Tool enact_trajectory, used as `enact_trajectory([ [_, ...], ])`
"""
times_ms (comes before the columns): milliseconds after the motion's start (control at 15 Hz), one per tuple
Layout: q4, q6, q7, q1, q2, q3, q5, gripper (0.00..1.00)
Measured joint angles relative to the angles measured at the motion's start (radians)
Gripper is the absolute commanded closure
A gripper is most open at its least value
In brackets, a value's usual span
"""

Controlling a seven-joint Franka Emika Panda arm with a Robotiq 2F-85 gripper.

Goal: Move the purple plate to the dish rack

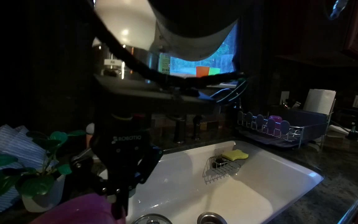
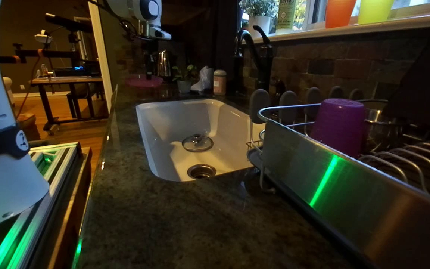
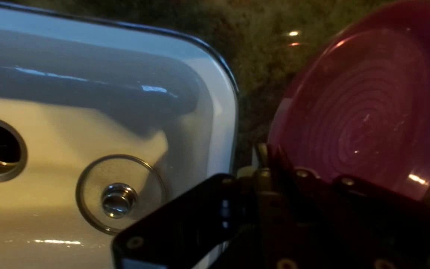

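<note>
Wrist view, from the left: a glass lid (image 3: 120,200) is seen in the sink (image 3: 220,145), then the hand (image 3: 269,155), pinched closed on the edge of the purple plate (image 3: 360,112), which is tilted beside the sink. Held by its rim alone, the plate could be twisted loose by its weight and dropped. At right in both exterior views, the dish rack (image 2: 349,194) is partly taken by a purple cup (image 2: 338,127), which could be knocked.

ROBOTIQ stands in white on the tool (image 1: 118,206), beside a small logo (image 1: 114,139). Higher up, a white label (image 1: 113,62) on the arm (image 1: 126,25) is too blurred to read. The far bottle (image 2: 286,15) shows SOAP, its other print unclear. At left, the arm's dark band (image 2: 1,144) shows KA and a round emblem (image 2: 22,140).
</note>
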Motion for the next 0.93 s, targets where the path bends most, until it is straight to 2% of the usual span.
enact_trajectory([
  [333, -0.148, -0.245, 0.136, -0.041, -0.217, -0.001, 0.032, 0.99],
  [667, -0.352, -0.373, 0.319, -0.130, -0.491, 0.012, 0.032, 0.99],
  [733, -0.389, -0.396, 0.354, -0.153, -0.546, 0.021, 0.032, 0.96],
  [933, -0.458, -0.409, 0.426, -0.206, -0.637, 0.048, 0.032, 0.96],
])
